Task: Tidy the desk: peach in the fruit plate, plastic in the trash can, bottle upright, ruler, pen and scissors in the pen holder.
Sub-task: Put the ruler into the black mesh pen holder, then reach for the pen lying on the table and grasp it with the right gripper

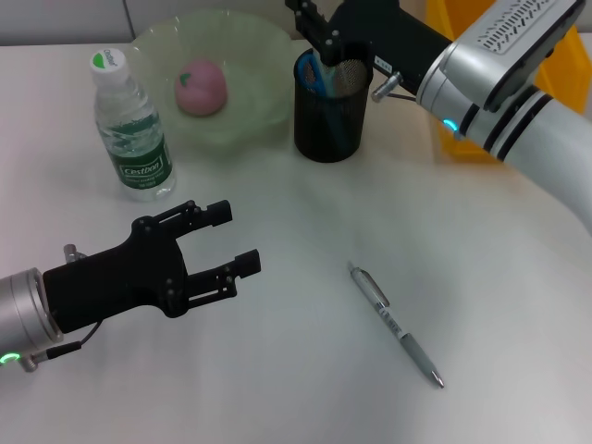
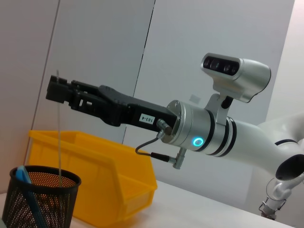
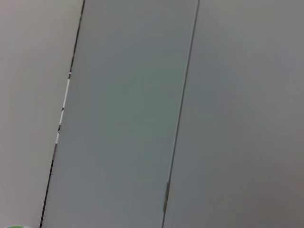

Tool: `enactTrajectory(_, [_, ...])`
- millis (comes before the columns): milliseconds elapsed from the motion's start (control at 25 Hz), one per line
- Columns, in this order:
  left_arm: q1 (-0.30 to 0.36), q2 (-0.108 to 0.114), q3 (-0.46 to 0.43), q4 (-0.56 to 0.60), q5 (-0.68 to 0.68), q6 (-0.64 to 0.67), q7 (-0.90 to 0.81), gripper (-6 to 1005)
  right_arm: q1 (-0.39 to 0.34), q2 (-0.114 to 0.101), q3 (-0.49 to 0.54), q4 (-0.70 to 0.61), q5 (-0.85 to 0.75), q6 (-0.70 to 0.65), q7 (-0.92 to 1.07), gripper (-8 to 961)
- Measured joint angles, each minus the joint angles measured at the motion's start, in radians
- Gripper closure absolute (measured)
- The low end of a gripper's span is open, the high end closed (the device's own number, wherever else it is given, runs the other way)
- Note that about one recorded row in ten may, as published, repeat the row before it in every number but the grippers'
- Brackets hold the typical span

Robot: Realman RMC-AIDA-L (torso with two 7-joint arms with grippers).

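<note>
My right gripper (image 1: 310, 23) reaches over the black mesh pen holder (image 1: 330, 116) at the back of the desk. In the left wrist view the right gripper (image 2: 57, 89) is shut on a thin clear ruler (image 2: 59, 142), which hangs straight down into the pen holder (image 2: 42, 199). A blue handle (image 1: 314, 72), seemingly the scissors, stands inside. The pink peach (image 1: 202, 88) lies in the pale green fruit plate (image 1: 254, 55). The water bottle (image 1: 132, 129) stands upright at the left. A silver pen (image 1: 398, 324) lies on the desk at front right. My left gripper (image 1: 227, 245) hovers open at front left. The plastic ruler is in view.
A yellow bin (image 1: 462, 143) stands behind and to the right of the pen holder, partly hidden by my right arm; it also shows in the left wrist view (image 2: 109, 171). The right wrist view shows only grey wall panels.
</note>
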State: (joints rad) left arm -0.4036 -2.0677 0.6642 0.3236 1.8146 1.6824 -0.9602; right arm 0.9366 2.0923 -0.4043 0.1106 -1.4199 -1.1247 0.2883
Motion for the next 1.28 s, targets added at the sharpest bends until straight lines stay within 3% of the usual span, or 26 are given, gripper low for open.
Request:
enactTrajectory(680, [0.001,0.000,0.000,0.000,0.002,0.008,0.000,214,-0.024,0.000,0.067,0.019,-0.001,0.012,0.013,459])
enactTrajectory(920, [0.000,0.001,0.000,0.003,0.001,0.013,0.000,214,-0.033,0.000,0.081,0.017,-0.001,-0.002,0.015,227])
enactTrajectory(1280, [0.003,0.002,0.011,0.007,0.003,0.012,0.024,214,-0.107,0.000,0.142,0.008,0.000,-0.175,0.088,203])
